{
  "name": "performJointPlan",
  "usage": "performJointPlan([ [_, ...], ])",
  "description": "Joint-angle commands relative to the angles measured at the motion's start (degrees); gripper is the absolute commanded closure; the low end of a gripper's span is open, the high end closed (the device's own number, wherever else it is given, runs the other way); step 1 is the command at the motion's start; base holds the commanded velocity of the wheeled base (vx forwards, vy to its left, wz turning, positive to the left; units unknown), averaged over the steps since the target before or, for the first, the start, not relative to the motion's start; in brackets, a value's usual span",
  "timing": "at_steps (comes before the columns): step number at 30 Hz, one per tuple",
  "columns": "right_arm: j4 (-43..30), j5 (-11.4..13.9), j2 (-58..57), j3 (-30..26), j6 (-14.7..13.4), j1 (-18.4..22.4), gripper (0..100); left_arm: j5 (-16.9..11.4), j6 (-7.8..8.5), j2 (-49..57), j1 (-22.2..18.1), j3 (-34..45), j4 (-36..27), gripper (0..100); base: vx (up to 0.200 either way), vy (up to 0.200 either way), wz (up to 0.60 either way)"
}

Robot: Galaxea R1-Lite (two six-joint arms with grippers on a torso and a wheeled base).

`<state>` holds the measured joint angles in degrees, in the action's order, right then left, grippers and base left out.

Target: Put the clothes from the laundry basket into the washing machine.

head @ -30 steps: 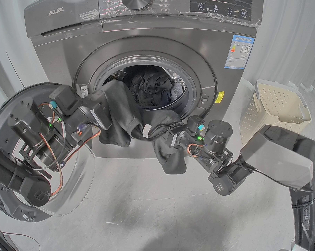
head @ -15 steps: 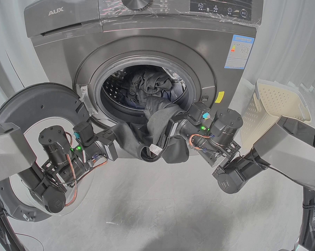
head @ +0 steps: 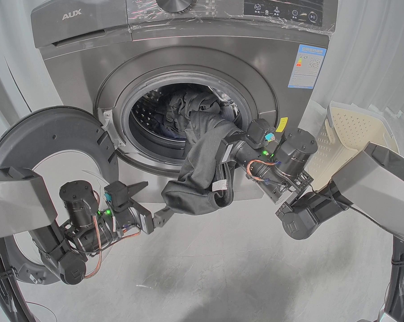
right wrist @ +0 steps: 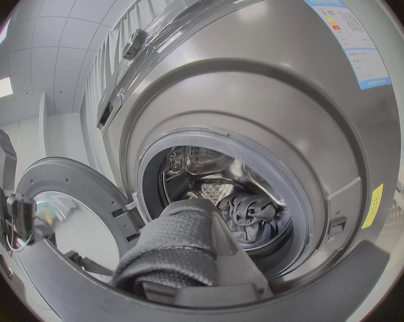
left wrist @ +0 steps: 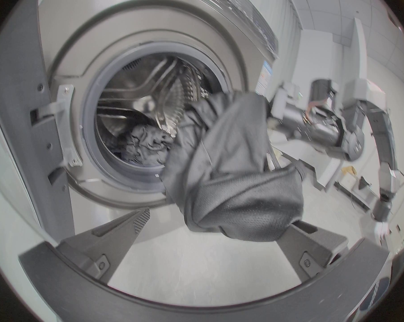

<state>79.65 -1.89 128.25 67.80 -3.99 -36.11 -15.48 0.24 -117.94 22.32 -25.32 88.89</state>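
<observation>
The left arm has dropped from the mouth of the machine [head: 184,54] to low in front of it. The right arm has lifted its end of the garment [head: 197,175] up to the lower right rim of the mouth.

The left gripper [head: 159,198] now sits below the lower left rim, near the floor, with its jaws spread wide and holding nothing. The garment's sagging fold hangs just above it, and I cannot tell whether one finger brushes the cloth. Judging from this, the left arm has let go so that it can grip the cloth afresh.

The right gripper [head: 223,155] is clamped on the dark garment at the lower right rim, with cloth bunched over its fingers. From there one end of the garment hangs in front of the mouth, still outside the drum. The rest droops in a heavy loop down the front panel. So the garment is still outside. The hanging loop likely needs lifting past the rim.

The door [head: 54,130] stands swung open to the left, which keeps the mouth free. The basket [head: 358,135] sits upright by the machine's right side.
</observation>
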Motion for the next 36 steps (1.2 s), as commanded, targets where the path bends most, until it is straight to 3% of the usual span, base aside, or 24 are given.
performJointPlan([
  [1,-0.11,0.04,-0.89,1.37,0.03,0.34,100,-2.36,2.48,-1.59,0.35,4.23,-0.04,0,0.0,0.0,0.0],
  [8,0.06,0.04,-0.36,1.72,-0.06,-0.63,100,-6.4,6.44,-3.7,0.35,8.97,0.05,0,0.0,0.0,0.0],
  [18,0.77,-0.04,-0.54,0.57,-0.14,-1.51,100,-6.93,7.31,-2.91,0.71,11.17,0.05,0,0.0,0.0,0.0],
  [24,0.42,-0.04,-0.36,0.57,-0.14,-3.71,100,-1.92,5.21,-4.66,3.78,-2.19,-0.04,0,0.0,0.0,0.0],
  [29,0.68,-0.13,-0.28,0.49,-0.23,-5.46,100,-1.31,2.83,-7.83,4.93,-10.54,-0.04,0,0.0,0.0,0.0],
  [36,0.42,-0.13,0.34,0.57,-0.23,-5.64,100,1.16,1.34,-9.67,4.84,-17.39,-0.04,0,0.0,0.0,0.0],
])
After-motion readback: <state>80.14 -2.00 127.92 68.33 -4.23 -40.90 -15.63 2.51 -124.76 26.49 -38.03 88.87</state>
